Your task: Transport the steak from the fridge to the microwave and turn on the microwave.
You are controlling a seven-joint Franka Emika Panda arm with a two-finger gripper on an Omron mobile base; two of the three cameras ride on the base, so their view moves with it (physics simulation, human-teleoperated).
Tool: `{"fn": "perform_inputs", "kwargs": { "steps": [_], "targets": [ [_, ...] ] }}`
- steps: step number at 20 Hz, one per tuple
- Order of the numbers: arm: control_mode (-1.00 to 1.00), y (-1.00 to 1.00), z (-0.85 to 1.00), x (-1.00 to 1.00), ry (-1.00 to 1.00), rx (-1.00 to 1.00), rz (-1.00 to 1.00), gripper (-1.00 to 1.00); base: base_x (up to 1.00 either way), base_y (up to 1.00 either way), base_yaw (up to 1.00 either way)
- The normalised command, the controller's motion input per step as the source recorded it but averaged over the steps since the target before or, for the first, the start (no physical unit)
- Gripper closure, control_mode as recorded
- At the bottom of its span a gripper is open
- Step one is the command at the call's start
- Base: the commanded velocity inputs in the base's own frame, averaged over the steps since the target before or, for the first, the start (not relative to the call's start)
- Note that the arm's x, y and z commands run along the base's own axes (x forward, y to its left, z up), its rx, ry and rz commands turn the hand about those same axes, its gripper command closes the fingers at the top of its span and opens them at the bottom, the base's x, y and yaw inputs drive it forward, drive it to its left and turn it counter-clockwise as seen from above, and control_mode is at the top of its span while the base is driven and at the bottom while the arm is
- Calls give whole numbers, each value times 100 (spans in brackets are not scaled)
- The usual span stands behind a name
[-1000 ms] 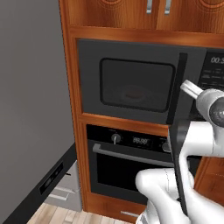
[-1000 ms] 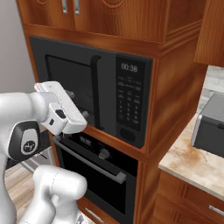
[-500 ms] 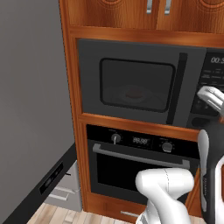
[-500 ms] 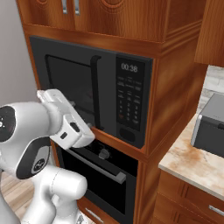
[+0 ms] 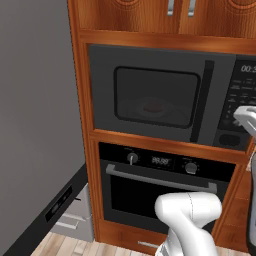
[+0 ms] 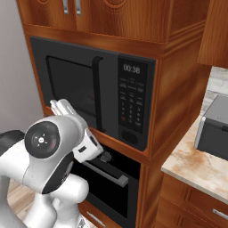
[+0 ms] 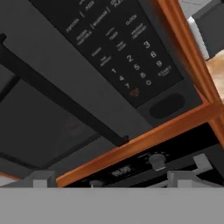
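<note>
The microwave (image 5: pixel 165 97), a matte black box set in glossy wood cabinets (image 6: pixel 178 26), has its door shut; the steak (image 5: pixel 154 106) shows as a dim reddish lump on the turntable behind the window. Below sits a knobbed black oven (image 5: pixel 160 185); a grey toaster oven (image 6: pixel 213 129) stands on the mottled counter (image 6: pixel 191 164) to the right. The gripper (image 7: pixel 109 177) is spread wide and empty, facing the keypad (image 7: pixel 127 57). Since a second ago the arm has swung right, from the door's handle toward the keypad.
</note>
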Motion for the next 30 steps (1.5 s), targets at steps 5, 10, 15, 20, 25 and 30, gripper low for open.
{"fn": "perform_inputs", "kwargs": {
  "steps": [5,10,15,20,25,30],
  "targets": [
    [-100,-26,-2,-2,-6,18,3,-100,0,0,0],
    [-100,-34,-3,-18,-6,14,-1,-100,0,0,0],
    [-100,-17,-10,-21,5,20,-10,-100,0,0,0],
    [-100,-18,-12,-15,1,19,-7,100,0,0,0],
    [-100,-33,-10,-8,0,15,-3,100,0,0,0],
    [-100,-2,-4,7,0,11,-9,100,0,0,0]
  ]
}}
